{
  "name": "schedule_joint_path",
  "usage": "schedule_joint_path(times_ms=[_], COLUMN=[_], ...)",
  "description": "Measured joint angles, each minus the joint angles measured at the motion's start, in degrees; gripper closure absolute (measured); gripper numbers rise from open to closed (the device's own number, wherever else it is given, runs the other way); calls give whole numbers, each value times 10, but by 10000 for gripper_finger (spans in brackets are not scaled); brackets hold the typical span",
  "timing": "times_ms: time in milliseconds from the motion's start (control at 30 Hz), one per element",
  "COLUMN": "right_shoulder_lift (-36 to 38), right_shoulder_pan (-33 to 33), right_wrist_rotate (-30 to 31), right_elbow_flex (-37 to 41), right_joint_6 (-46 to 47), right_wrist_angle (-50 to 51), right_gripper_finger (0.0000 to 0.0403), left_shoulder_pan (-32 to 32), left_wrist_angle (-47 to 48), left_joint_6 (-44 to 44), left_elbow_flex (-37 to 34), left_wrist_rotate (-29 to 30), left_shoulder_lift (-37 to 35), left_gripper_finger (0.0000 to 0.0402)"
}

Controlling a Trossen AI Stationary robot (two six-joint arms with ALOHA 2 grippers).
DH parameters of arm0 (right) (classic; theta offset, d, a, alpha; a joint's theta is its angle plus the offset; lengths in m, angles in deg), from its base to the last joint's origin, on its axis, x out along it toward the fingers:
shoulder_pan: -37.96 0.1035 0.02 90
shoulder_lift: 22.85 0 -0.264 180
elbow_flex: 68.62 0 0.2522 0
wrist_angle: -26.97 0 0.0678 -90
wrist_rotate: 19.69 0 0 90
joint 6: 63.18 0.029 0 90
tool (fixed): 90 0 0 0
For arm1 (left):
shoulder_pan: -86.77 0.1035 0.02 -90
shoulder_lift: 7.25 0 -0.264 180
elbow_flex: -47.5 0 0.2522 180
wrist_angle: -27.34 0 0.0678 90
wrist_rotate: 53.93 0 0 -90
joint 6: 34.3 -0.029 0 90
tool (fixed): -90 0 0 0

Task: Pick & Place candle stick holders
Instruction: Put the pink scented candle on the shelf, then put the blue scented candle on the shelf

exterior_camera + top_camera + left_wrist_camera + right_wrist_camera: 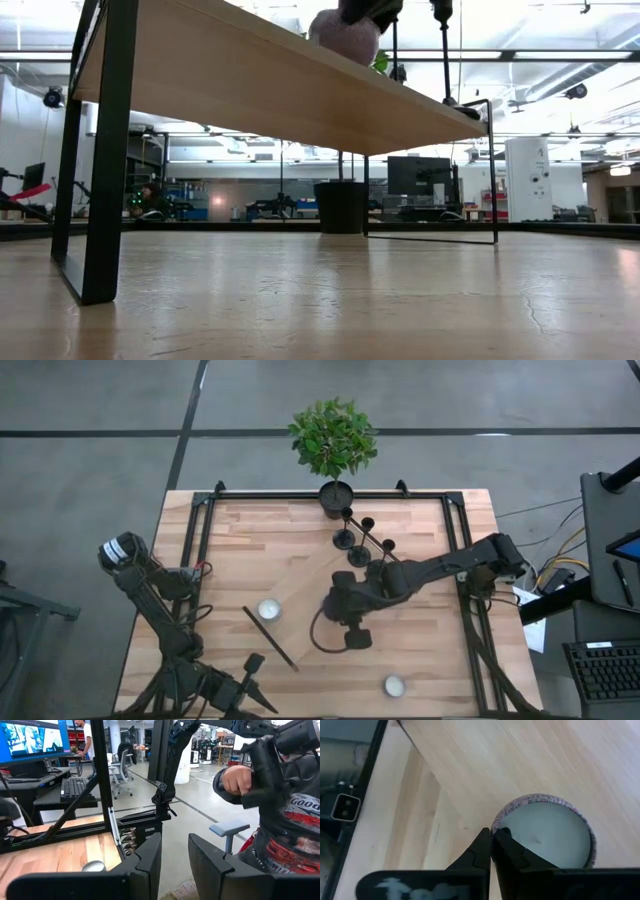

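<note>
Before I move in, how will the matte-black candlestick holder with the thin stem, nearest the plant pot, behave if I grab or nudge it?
The matte-black candlestick holder looks rigid, probably metal, so it likely won't flex. Its thin upright stem over a small disc base suggests it tips easily if pushed high. The two neighbouring holders stand close, so a tip could knock them.

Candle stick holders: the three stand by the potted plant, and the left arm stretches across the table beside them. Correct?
No: the high view shows the right arm stretching beside the candle stick holders; the left gripper waits far from them at the bottom edge.
</note>
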Motion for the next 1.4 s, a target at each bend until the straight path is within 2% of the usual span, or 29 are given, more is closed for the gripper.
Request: schedule_joint_path(times_ms=[200, 567, 867, 1133, 1400], right_shoulder_lift=[-32, -33, -31, -28, 13], right_shoulder_pan=[-1, -1, -1, 2, 38], right_wrist_rotate=[-9, -10, -34, -8, -1], right_elbow_flex=[-5, -4, -4, -4, -29], right_joint_6=[-8, -22, -28, -52, -14], right_wrist_angle=[-8, -25, -58, -81, -15], right_gripper_finger=[394, 389, 345, 299, 286], left_shoulder_pan=[0, 0, 0, 0, 11], left_wrist_angle=[-3, 1, 1, -4, 1], left_joint_6=[0, 0, 0, 1, 2], left_elbow_flex=[0, 0, -1, -9, -8], left_wrist_rotate=[0, -1, -1, -1, 27], left_shoulder_lift=[0, 0, 0, 0, 0], left_gripper_finger=[307, 307, 307, 307, 307])
